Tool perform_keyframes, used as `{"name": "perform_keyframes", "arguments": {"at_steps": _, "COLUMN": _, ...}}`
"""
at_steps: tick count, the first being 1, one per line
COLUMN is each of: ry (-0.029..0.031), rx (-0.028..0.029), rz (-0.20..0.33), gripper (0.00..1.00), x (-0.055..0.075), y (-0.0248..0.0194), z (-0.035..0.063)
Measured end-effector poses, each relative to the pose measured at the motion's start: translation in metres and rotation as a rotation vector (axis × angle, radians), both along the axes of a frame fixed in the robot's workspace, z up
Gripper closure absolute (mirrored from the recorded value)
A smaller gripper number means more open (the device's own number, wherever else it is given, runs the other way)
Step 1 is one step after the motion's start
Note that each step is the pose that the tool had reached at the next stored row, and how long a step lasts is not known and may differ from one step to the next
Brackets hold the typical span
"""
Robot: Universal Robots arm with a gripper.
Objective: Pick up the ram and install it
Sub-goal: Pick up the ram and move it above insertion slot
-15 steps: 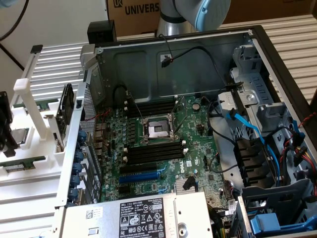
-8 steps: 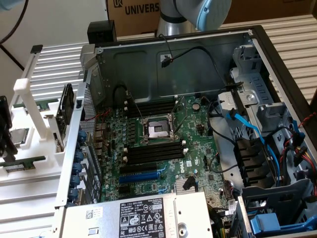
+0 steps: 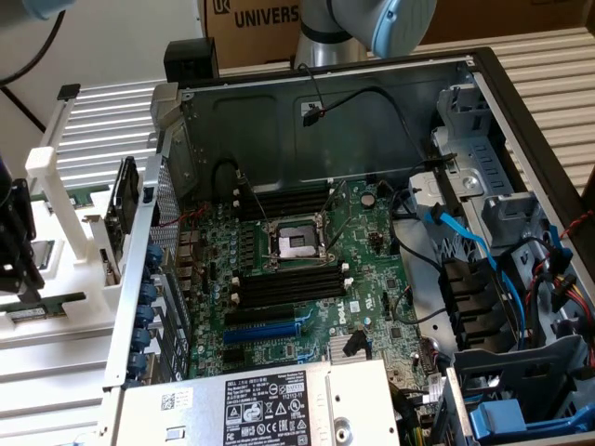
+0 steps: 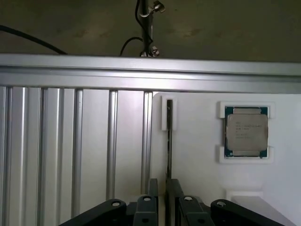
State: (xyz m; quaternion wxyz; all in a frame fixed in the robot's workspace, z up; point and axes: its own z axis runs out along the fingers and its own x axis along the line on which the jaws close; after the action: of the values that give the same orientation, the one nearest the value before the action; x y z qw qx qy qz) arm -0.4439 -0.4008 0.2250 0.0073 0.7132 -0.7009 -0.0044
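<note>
While the black two-fingered gripper [image 4: 163, 182] hangs over the white plastic holder plate [image 4: 197, 155], its jaws stand released, one on each side of the ram [image 4: 168, 141], with a pale sliver of plate showing between one finger and the stick. I cannot tell whether the other finger touches it. The ram, a long, narrow, dark circuit-board stick, appears edge-on in the wrist view. It stands upright on its long edge on the plate, with its far end seated in a small white clip. It is not lifted.

On the same plate, beside the ram and apart from it, a square silver processor chip with a green rim [image 4: 246, 131] lies flat between white corner stops. The plate rests on a ribbed aluminium table [image 4: 70, 150].

At the exterior view's left stands a white rack [image 3: 56, 177]. To the exterior view's right of it lies an open dark metal computer case [image 3: 372, 102] with a green motherboard [image 3: 372, 279] inside. Long black memory slots with white end clips [image 3: 288, 283] run on the near and far sides of a square processor socket [image 3: 296, 243]. A grey and pale-blue robot arm [image 3: 372, 23] rises behind the case.
</note>
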Motion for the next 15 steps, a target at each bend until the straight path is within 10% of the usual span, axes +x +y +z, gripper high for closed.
{"name": "perform_keyframes", "arguments": {"at_steps": 15, "ry": 0.0075, "rx": -0.0001, "rz": 0.014, "gripper": 0.75, "x": 0.0032, "y": 0.0042, "z": -0.0091}}
